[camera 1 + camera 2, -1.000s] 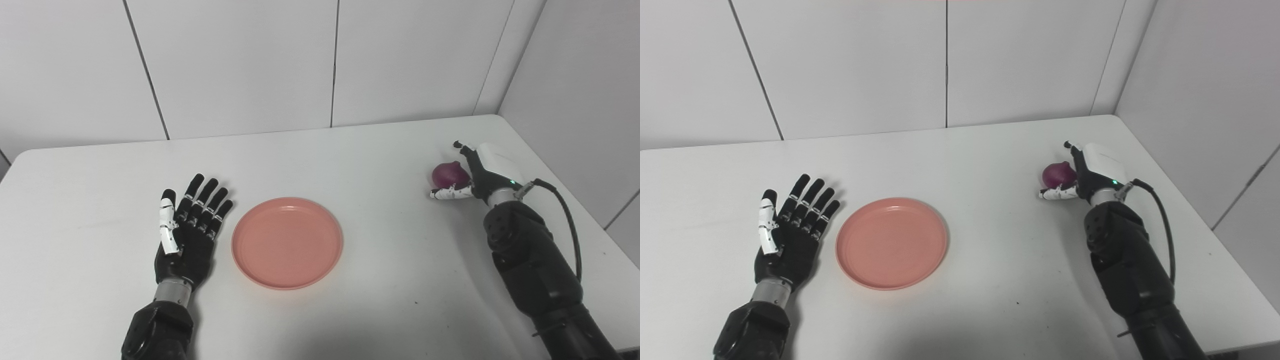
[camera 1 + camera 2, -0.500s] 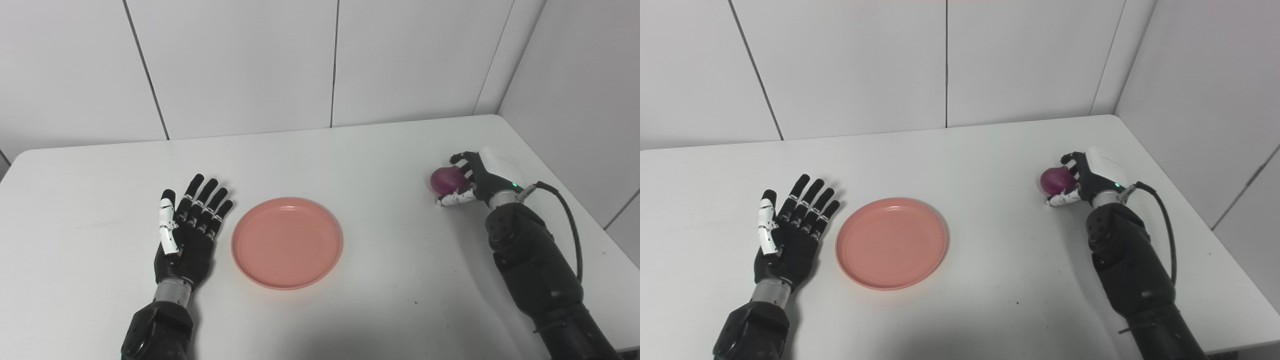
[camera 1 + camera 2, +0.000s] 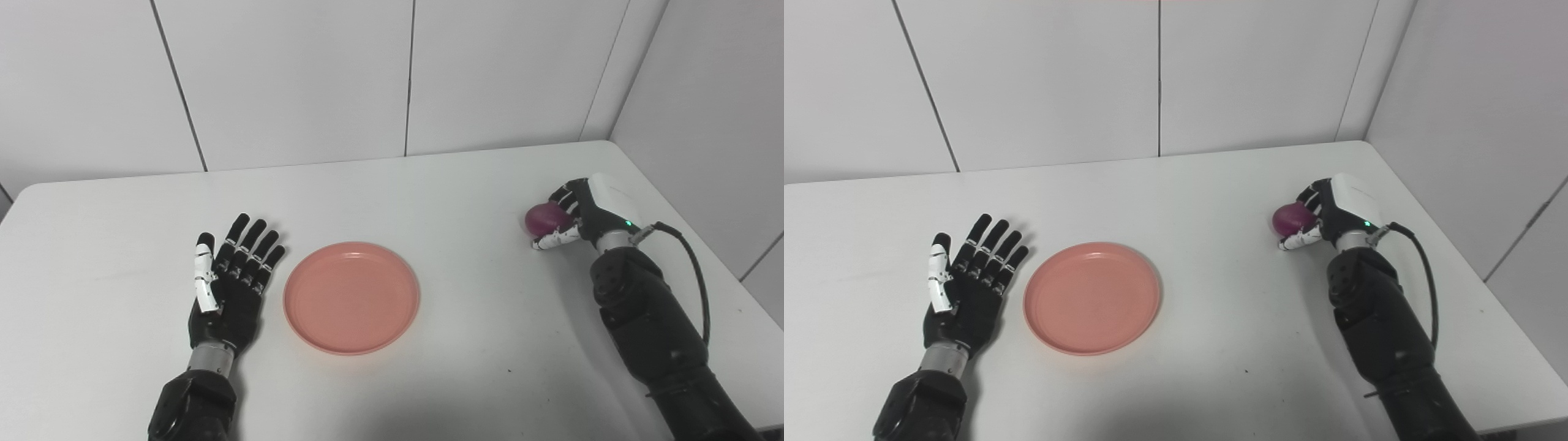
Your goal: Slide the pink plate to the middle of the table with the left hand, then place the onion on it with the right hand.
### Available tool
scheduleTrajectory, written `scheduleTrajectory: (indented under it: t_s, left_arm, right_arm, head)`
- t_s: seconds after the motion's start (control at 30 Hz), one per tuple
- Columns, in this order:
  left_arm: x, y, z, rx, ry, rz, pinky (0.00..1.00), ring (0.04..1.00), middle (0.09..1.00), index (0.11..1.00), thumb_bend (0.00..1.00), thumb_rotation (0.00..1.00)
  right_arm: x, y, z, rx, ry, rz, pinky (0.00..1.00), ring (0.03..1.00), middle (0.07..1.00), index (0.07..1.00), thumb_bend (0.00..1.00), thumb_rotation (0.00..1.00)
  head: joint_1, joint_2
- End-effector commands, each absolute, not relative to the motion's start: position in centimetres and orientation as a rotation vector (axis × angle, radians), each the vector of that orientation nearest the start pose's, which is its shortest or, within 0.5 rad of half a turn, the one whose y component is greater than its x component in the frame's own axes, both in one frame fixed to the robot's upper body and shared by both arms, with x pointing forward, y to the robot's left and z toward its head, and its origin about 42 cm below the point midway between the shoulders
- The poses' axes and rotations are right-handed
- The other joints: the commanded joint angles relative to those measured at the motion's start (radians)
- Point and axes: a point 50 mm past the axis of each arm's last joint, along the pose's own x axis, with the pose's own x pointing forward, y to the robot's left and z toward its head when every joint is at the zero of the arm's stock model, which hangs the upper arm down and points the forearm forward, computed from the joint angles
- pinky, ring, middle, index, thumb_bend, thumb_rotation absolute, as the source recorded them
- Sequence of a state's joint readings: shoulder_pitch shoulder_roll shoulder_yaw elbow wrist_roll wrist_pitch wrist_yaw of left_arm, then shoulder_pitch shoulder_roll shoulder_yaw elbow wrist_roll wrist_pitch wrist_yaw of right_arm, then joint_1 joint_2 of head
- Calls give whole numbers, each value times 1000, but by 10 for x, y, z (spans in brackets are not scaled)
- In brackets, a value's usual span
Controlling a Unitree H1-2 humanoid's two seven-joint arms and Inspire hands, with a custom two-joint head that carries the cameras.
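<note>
The purple onion (image 3: 546, 217) sits at the table's (image 3: 465, 318) far right, now wrapped in my right hand (image 3: 579, 211), whose fingers have curled closed around it since a moment ago. The pink plate (image 3: 351, 297) waits mid-table, empty. Beside it my left hand (image 3: 229, 288) lies flat, fingers spread, holding nothing. I judge lifting comes next.

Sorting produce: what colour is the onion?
Purple-red round onion, clearest in the left eye view.
</note>
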State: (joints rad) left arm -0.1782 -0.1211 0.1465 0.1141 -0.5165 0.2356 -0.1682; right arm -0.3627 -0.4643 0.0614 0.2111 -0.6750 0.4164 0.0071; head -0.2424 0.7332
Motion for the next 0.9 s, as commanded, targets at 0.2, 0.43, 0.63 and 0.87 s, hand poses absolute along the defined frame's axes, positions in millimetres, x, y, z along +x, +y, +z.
scheduleTrajectory:
  t_s: [0.2, 0.43, 0.63, 0.87]
  left_arm:
    - [329, 180, 92, -652, 167, -122, 874, 869, 881, 874, 386, 1000]
    - [329, 180, 91, -659, 170, -124, 880, 875, 886, 878, 383, 1000]
    - [330, 181, 90, -651, 164, -130, 880, 876, 889, 880, 382, 1000]
    - [329, 179, 91, -656, 164, -130, 883, 875, 888, 879, 384, 1000]
  right_arm:
    - [415, -358, 207, -1109, 45, -295, 278, 374, 463, 486, 518, 134]
    - [412, -355, 211, -1083, -1, -317, 298, 389, 461, 486, 516, 132]
    - [407, -348, 224, -1038, -39, -334, 325, 403, 465, 485, 515, 130]
    - [402, -326, 242, -1018, -142, -290, 328, 405, 465, 485, 515, 129]
  head:
    - [0, 2]
    - [5, -2]
    - [9, -3]
    - [21, -3]
